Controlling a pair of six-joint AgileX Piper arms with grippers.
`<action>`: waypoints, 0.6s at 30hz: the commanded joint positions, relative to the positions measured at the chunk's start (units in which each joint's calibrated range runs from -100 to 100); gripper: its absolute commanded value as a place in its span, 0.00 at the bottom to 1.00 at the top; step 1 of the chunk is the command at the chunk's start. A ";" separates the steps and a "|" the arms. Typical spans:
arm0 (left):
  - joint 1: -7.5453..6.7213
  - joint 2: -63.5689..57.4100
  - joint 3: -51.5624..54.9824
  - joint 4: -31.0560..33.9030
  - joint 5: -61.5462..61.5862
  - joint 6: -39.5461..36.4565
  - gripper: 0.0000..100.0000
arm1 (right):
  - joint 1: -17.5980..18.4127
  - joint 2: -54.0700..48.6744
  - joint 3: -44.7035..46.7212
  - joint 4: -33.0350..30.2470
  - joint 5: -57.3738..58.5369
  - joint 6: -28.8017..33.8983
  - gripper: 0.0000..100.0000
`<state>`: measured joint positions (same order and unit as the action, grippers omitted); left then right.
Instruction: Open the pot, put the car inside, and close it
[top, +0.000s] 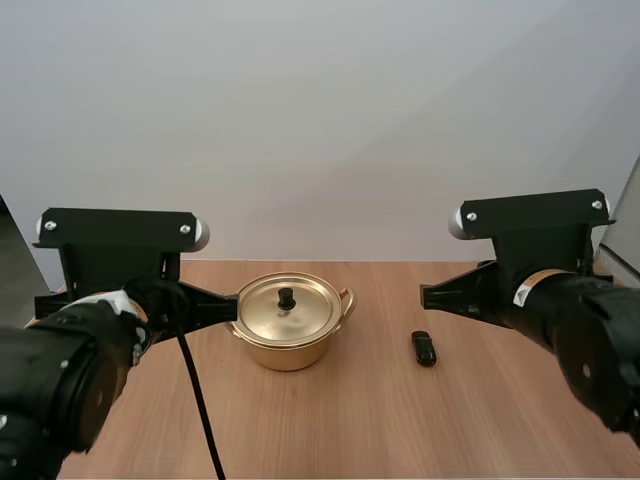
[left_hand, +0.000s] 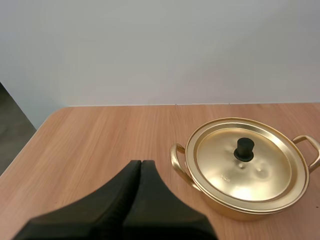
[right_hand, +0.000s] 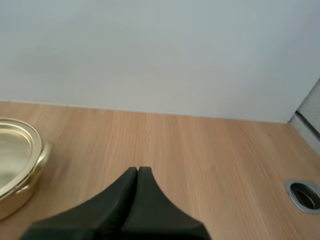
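Both arms hang over the wooden table (top: 380, 420), nothing grasped. The gold pot (top: 290, 335) sits mid-table between the two grippers, closer to the left one. Its lid (top: 288, 310) is on and seated flat, with the black knob (top: 286, 297) upright in the centre and a loop handle on each side. The left gripper (top: 230, 308) is clenched on nothing: in the left wrist view its fingers (left_hand: 131, 185) lie together as one dark wedge, tip over bare wood near one pot handle, not touching it. The right gripper (top: 428, 297) is the same, fingers (right_hand: 131, 192) pressed together and empty, over bare table with the pot's rim off to one side. The car (top: 424, 348) is a small black oblong lying on the table to the right of the pot, apart from it, near the right gripper's tip and untouched. The right wrist view also shows a metal-rimmed hole (right_hand: 303, 194) in the tabletop, away from the pot.
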<state>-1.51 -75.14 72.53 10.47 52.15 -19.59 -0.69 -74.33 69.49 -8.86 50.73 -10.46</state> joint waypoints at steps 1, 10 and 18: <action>0.05 11.85 -0.30 -0.32 -15.04 -0.08 0.00 | 0.05 4.52 -1.21 0.81 -3.03 0.05 0.00; -0.34 15.03 -1.40 -1.28 -39.71 5.63 0.00 | 0.05 7.41 -2.76 0.50 -1.04 -8.21 0.00; -5.29 25.16 -7.22 -1.55 -30.00 16.50 0.00 | 0.05 20.42 -2.76 3.24 -4.05 -8.50 0.00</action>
<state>-5.91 -52.97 66.41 9.00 16.82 -7.80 -0.69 -57.51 66.79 -5.72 46.69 -18.68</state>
